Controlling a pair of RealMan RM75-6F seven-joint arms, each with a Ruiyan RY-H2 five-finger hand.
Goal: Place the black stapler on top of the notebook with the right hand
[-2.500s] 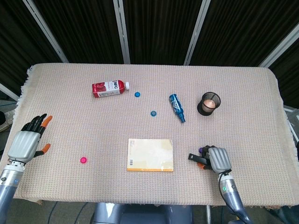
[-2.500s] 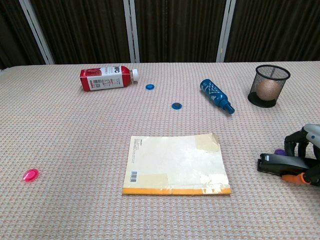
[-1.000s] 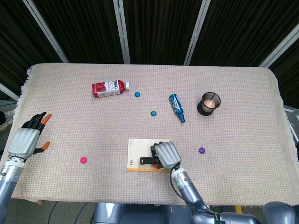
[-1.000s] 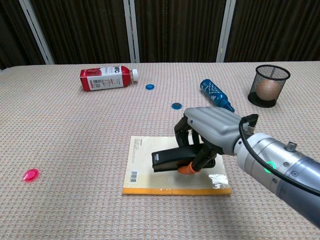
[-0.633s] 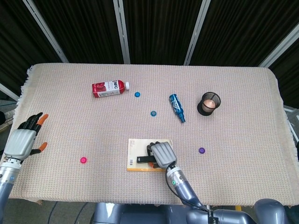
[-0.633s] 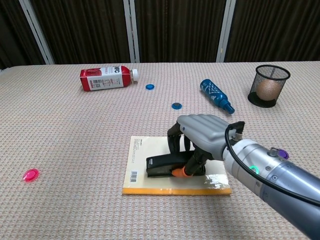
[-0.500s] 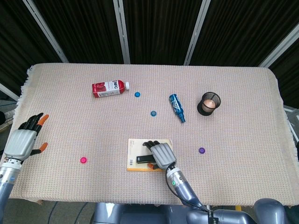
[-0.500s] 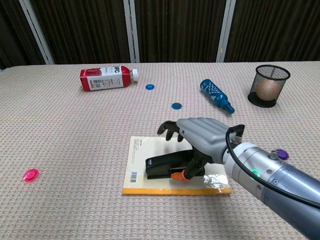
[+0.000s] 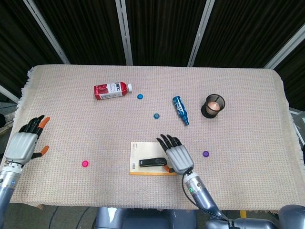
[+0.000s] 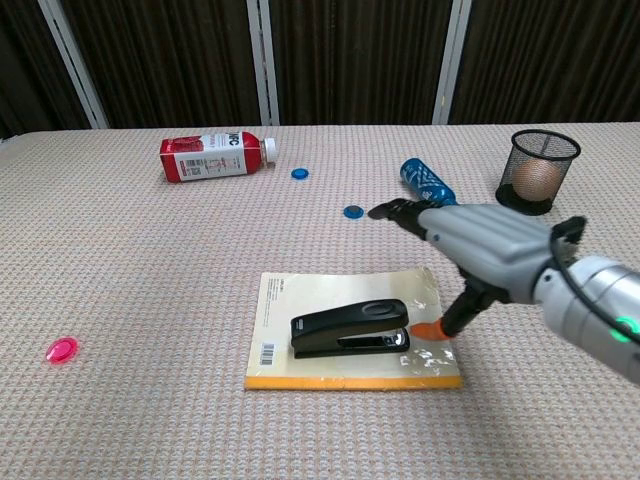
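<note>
The black stapler point(image 10: 350, 328) point(image 9: 152, 162) lies flat on the yellow notebook point(image 10: 330, 375) point(image 9: 141, 149) near the table's front middle. My right hand point(image 10: 475, 250) point(image 9: 177, 156) hovers just right of the stapler, open, fingers spread and apart from it; its orange thumb tip is close to the stapler's right end. My left hand point(image 9: 26, 143) sits open at the table's far left edge, holding nothing; the chest view does not show it.
A red bottle point(image 10: 212, 156) lies at the back left, a blue bottle point(image 10: 432, 190) at the back right beside a black mesh cup point(image 10: 540, 172). Two blue caps point(image 10: 352, 212), a pink cap point(image 10: 62, 350) and a purple cap point(image 9: 206, 154) are scattered on the beige cloth.
My right hand carried the stapler from the right onto the notebook, set it down, let go and spread its fingers, drawing off to the right. The left hand has barely moved.
</note>
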